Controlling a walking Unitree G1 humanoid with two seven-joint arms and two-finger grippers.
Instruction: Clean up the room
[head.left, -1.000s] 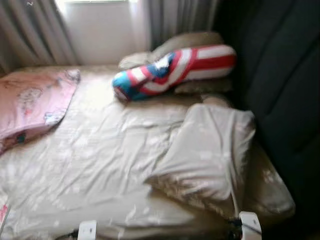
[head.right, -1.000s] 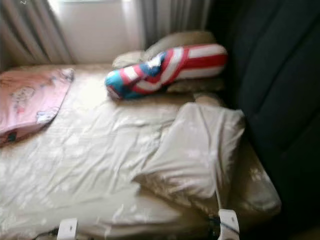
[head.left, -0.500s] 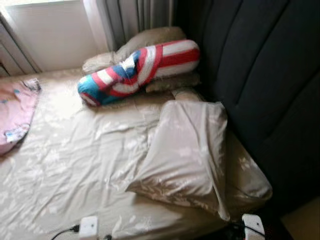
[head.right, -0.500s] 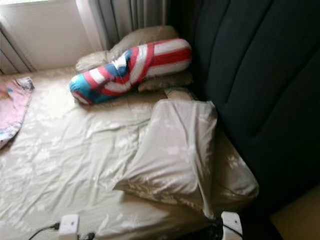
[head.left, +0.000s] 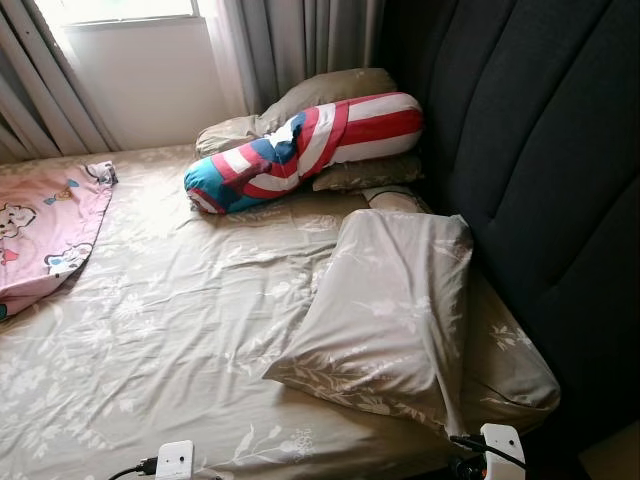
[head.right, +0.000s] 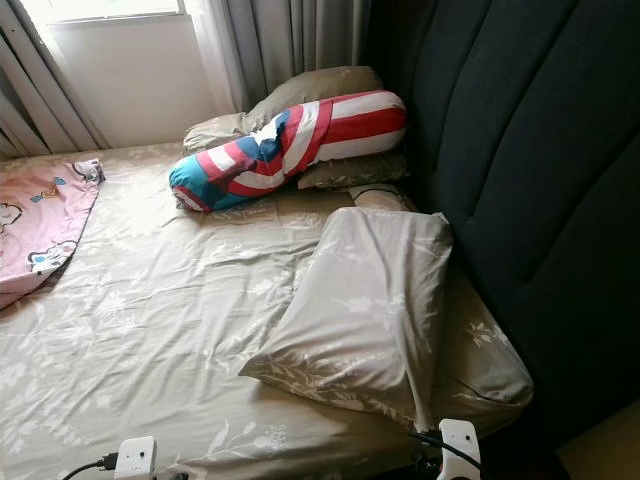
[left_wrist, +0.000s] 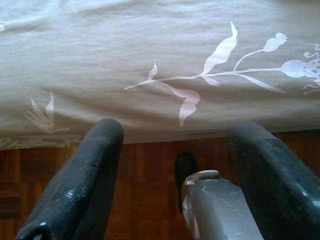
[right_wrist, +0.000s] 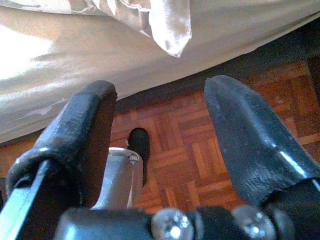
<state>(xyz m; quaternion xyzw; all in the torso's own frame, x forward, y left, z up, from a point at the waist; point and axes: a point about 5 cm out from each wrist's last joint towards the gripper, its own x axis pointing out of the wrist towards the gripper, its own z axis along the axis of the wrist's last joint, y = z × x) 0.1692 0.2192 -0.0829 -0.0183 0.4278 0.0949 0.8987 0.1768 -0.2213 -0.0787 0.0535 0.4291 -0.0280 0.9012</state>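
Down by the near edge of the bed (head.left: 150, 380), both arms hang low over a wooden parquet floor (right_wrist: 185, 150): the left gripper (left_wrist: 170, 165) has its two black fingers spread wide with nothing between them, pointing at the side of the mattress where the beige sheet (left_wrist: 150, 45) shows a white flower print, and the right gripper (right_wrist: 160, 145) is likewise spread and holds nothing, with a corner of the pillowcase hanging over the bed's edge just past it. At that near edge two white wrist units (head.left: 175, 460) show, each with a black cable. On the bed's near right corner lies a beige flowered pillow (head.left: 390, 310), tilted, its far end leaning against the dark padded headboard (head.left: 540, 150) that runs along the right side. Pink cartoon-printed bedding (head.left: 45, 235) lies at the left edge. Farther back, near the far right corner, a red, white and blue striped bolster (head.left: 300, 150) rests across two more beige pillows (head.left: 330, 90). Behind them hang grey curtains (head.left: 290, 40) beside a bright window wall (head.left: 150, 70).
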